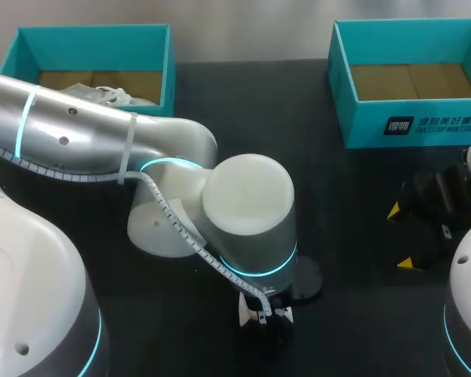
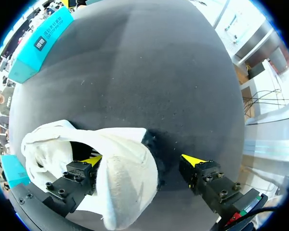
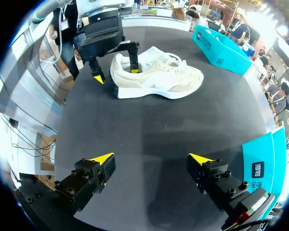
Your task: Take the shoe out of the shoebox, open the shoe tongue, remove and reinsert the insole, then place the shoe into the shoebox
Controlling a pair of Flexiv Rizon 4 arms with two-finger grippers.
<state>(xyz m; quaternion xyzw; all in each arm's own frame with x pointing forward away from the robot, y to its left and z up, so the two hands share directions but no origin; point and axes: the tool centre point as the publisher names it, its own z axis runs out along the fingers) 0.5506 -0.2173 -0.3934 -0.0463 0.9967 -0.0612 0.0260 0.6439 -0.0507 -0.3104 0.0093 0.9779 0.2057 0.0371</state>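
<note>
Left wrist view: my left claw [image 2: 142,161] stood spread astride the heel of the shoe [image 2: 125,180], one finger inside. Best to close squarely on the heel wall.

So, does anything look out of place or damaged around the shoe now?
Nothing stands out. The shoe stands upright on its sole on the table and looks intact; the open left end effector has one finger inside its heel opening.

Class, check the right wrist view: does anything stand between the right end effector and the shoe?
Nothing visible does. Only bare black table lies between the right end effector and the shoe. The left end effector straddles the shoe's heel, one finger inside, clear of that path.
</note>
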